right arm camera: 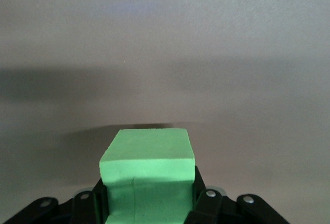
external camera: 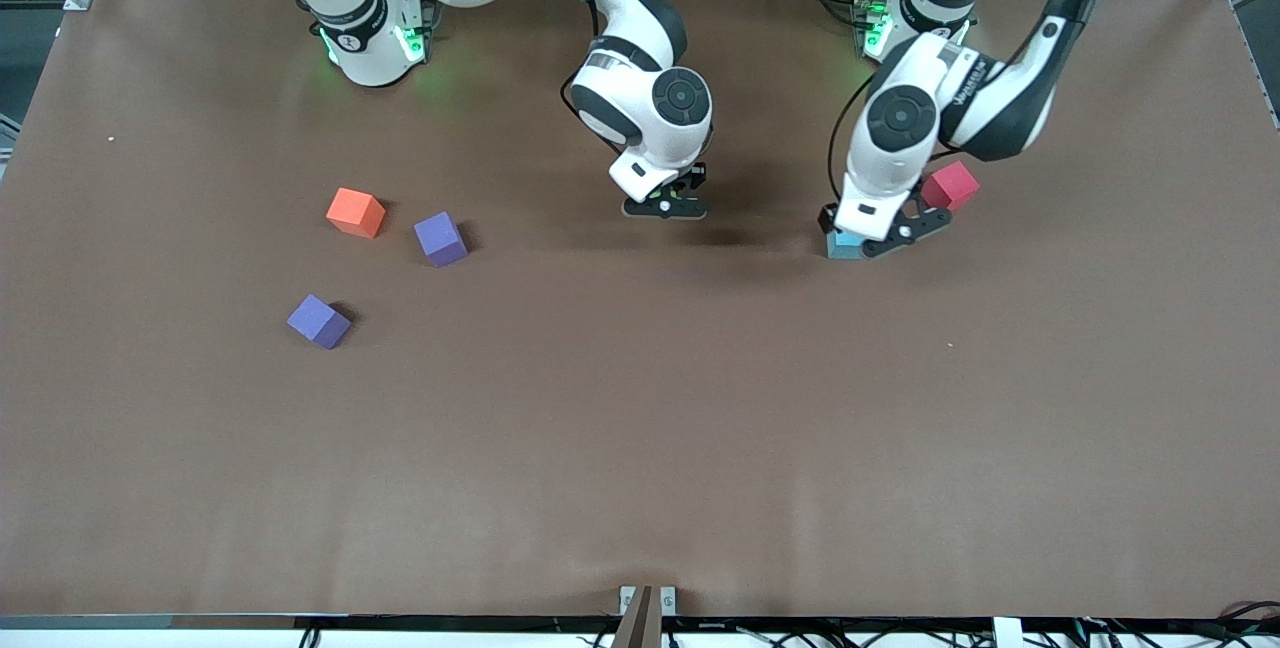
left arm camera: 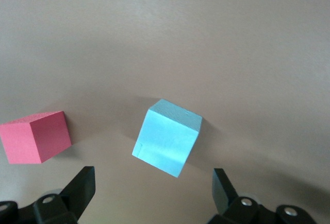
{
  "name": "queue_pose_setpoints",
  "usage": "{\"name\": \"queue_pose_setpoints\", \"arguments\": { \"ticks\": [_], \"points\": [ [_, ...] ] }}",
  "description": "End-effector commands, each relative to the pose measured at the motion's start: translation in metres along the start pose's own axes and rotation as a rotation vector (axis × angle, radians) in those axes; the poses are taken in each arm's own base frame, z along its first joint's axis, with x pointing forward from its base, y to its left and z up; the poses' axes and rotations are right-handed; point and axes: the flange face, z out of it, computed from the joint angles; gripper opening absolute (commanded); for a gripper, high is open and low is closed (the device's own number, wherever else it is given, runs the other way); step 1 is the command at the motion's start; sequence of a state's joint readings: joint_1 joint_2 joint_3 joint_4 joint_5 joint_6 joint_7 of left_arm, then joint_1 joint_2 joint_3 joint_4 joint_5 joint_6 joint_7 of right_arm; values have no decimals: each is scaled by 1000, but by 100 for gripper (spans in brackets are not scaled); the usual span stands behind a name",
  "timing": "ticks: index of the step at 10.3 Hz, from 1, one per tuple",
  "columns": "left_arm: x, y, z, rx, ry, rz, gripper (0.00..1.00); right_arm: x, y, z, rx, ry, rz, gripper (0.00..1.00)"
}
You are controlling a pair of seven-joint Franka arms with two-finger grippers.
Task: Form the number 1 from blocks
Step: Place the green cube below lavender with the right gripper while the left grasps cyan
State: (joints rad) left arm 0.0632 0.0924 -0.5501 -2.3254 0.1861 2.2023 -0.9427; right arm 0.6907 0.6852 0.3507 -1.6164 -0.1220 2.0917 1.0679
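Two end effectors low over the brown surface (external camera: 640, 428)

Right end effector (right arm camera: 149, 203) is clamped on a green block (right arm camera: 148, 175), seen only in its wrist view; left end effector (left arm camera: 152, 195), fingers apart, hangs over a light blue block (left arm camera: 167, 136) beside a red block (left arm camera: 35, 137).

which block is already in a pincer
The green block, clamped in the right pincer. The blue block only lies below the open left pincer's fingers; the others lie free.
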Motion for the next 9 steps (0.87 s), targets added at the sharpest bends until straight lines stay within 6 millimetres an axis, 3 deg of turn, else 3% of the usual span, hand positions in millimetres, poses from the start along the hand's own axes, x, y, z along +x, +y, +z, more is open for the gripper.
{"name": "queue_pose_setpoints", "arguments": {
  "ticks": [1, 3, 4, 6, 9],
  "points": [
    [3, -10, 7, -57, 0, 76, 100, -8, -3, 11, -8, 7, -18, 0],
    [9, -10, 9, -83, 6, 161, 100, -9, -2, 14, -13, 11, -21, 2],
    [14, -9, 15, -115, 2, 155, 100, -10, -3, 14, -10, 13, -23, 13],
    [22, -9, 34, -139, -24, 162, 100, -9, -2, 15, -6, 10, 7, 100],
    [26, -11, 49, -142, -56, 151, 100, -9, -2, 7, -6, 4, 8, 100]
  ]
}}
